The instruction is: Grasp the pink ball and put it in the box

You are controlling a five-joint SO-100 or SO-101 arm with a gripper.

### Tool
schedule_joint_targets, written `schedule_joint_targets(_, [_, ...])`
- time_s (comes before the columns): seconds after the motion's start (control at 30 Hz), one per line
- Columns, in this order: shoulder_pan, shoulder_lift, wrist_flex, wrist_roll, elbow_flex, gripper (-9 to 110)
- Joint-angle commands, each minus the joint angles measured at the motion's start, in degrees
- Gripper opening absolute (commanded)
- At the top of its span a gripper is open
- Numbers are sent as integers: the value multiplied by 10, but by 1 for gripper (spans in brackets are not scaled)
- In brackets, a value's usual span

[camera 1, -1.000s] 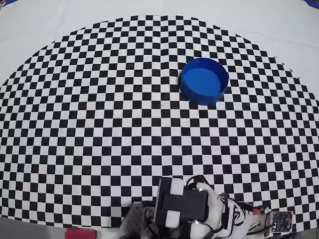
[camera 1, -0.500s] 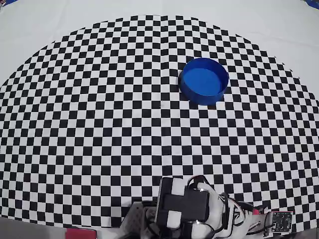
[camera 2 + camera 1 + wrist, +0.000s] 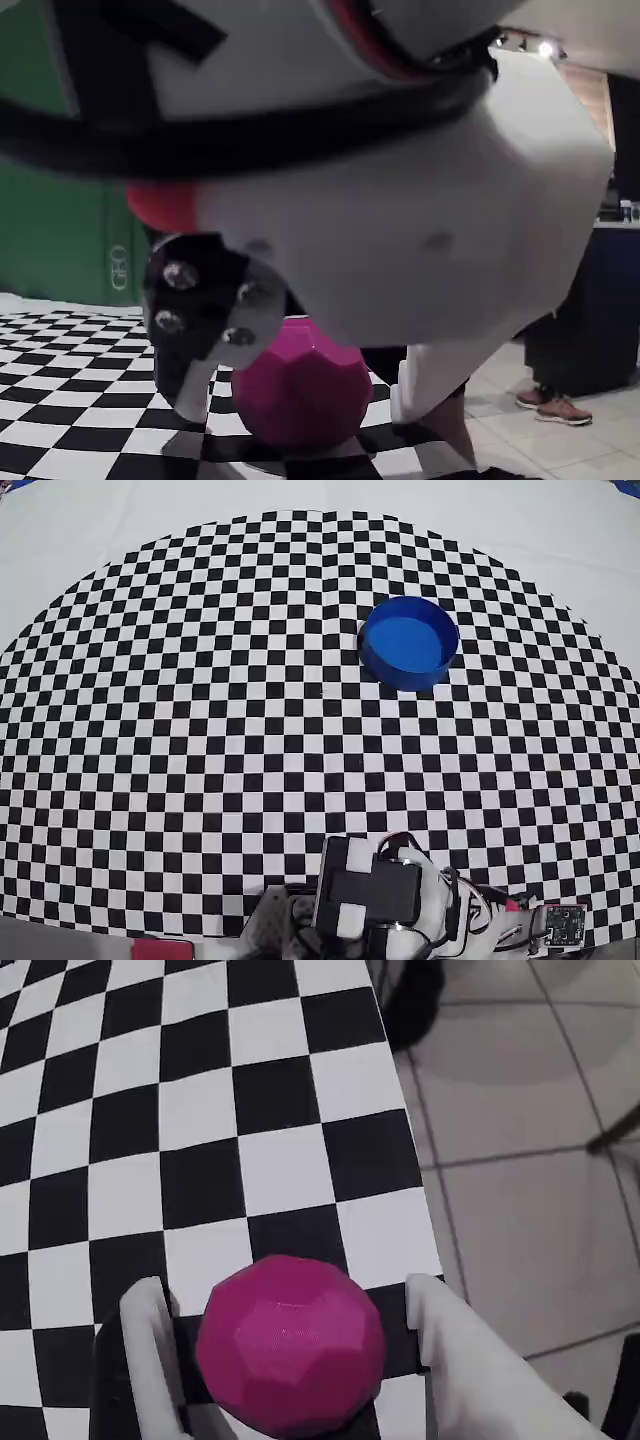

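Item: pink ball (image 3: 291, 1342), faceted magenta sphere. Location: resting on the checkered counter (image 3: 200, 1130) near its edge, at the foot of the arm; hidden under the arm (image 3: 370, 895) in the overhead view.

Relation to jaws: ball sits between the two white fingers (image 3: 148, 1335) of the gripper (image 3: 290, 1360), roughly centred in the gap. Jaws spread around the ball, one finger on each side. The wrist view shows a narrow dark gap at the left finger; contact on the right side cannot be told. The fixed view (image 3: 300, 395) likewise shows the ball flanked but not clearly pinched.

Item: box (image 3: 409, 642), round blue container, empty, well apart from the ball, far across the counter.

Step in hand, as judged: closing on the ball. Handling note: keep the ball centred, close at its widest girth, squeeze evenly; a round body may squirt out or roll off the nearby counter edge if caught off-centre. Lift only once firmly held
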Motion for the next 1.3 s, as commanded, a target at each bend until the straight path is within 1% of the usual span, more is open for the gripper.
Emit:
schedule_joint_targets(0.0, [-4,-2,-9,-2,-23,27])
schedule_joint_targets(0.17, [-4,-2,-9,1,-23,27])
schedule_joint_targets(0.2, [-4,-2,-9,0,-23,25])
schedule_joint_targets(0.23, [-4,-2,-9,-2,-23,19])
schedule_joint_targets(0.3, [-5,-2,-9,-2,-23,0])
schedule_joint_targets(0.7, [-5,10,-10,-4,-23,0])
schedule_joint_targets(1.27, [-4,76,-10,-4,-13,0])
